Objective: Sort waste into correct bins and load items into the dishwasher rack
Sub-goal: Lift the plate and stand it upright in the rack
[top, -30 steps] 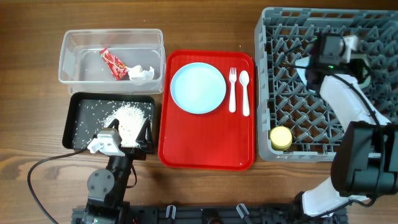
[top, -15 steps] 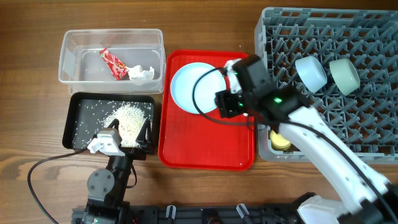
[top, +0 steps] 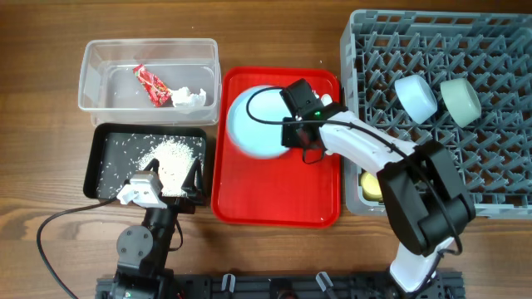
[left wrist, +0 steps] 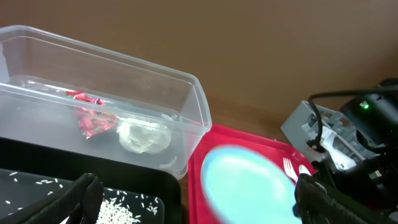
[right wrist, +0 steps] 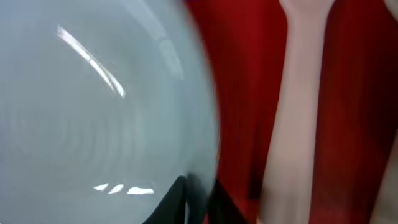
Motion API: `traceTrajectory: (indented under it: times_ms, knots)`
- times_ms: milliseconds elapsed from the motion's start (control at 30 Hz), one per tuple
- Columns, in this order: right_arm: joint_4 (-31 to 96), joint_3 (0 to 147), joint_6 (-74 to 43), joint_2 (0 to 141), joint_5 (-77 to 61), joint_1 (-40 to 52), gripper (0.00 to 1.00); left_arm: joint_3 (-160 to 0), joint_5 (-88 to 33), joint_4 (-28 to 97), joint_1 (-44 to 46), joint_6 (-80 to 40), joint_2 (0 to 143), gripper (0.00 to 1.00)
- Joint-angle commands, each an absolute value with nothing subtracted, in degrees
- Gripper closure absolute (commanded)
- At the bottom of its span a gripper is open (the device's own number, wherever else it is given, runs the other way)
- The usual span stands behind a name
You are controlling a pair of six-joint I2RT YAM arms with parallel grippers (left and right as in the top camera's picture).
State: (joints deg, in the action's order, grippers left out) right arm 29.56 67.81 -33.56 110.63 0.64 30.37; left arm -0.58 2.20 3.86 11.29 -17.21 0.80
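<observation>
The light blue plate (top: 253, 124) lies on the red serving tray (top: 274, 195), blurred and shifted slightly toward the front. My right gripper (top: 293, 137) is shut on the plate's right rim; in the right wrist view its black fingers (right wrist: 199, 199) pinch the plate's edge (right wrist: 93, 112). A white utensil handle (right wrist: 298, 112) lies just right of it. The fork (left wrist: 289, 167) and spoon (left wrist: 303, 169) show in the left wrist view. My left gripper (top: 158, 187) is open and empty at the front of the black tray (top: 108, 137), which holds rice (top: 173, 154). The clear tub (top: 104, 95) holds the red wrapper (top: 151, 85) and the tissue (top: 189, 98).
The grey dishwasher rack (top: 490, 166) fills the right side. It holds the light blue bowl (top: 416, 97), the pale green bowl (top: 460, 100) and the yellow cup (top: 371, 187) at its front left corner. My right arm stretches from the rack's front over the red tray.
My right arm swung from the rack, where the two bowls now lie, over to the red tray and closed on the plate's rim. The plate has shifted slightly toward the front. The left arm is still.
</observation>
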Motion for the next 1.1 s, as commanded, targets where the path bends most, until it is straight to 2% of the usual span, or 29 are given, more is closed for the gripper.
traceTrajectory:
  times_ms: [0,133,267,367,467,667,867,1067]
  knots:
    - [31.68,67.11,-32.99,111.20,1.69,30.30,0.96,-0.32,1.96,3.86,11.00,-17.10,0.34,0.00]
    - [31.83,67.13,-31.38,100.77,3.40,30.30,0.96,-0.32,1.96,3.86,11.00,-17.10,0.34,0.00]
    - [33.36,67.13,-28.10,86.76,15.49,30.30,0.96,-0.32,1.96,3.86,11.00,-17.10,0.34,0.00]
    - [34.00,67.11,-20.88,70.15,40.45,29.85,0.96,-0.32,1.96,3.86,11.00,-17.10,0.34,0.00]
    - [29.58,67.11,-12.73,66.32,56.10,25.43,0.96,-0.32,1.96,3.86,11.00,-17.10,0.34,0.00]
    - [7.66,67.11,11.46,75.70,57.63,11.64,0.96,-0.32,1.96,3.86,11.00,-17.10,0.34,0.00]
    - [-14.74,67.11,35.20,91.72,57.67,9.89,0.96,-0.32,1.96,3.86,11.00,-17.10,0.34,0.00]
    - [-17.67,67.11,37.54,101.54,57.60,9.89,0.96,-0.32,1.96,3.86,11.00,-17.10,0.34,0.00]
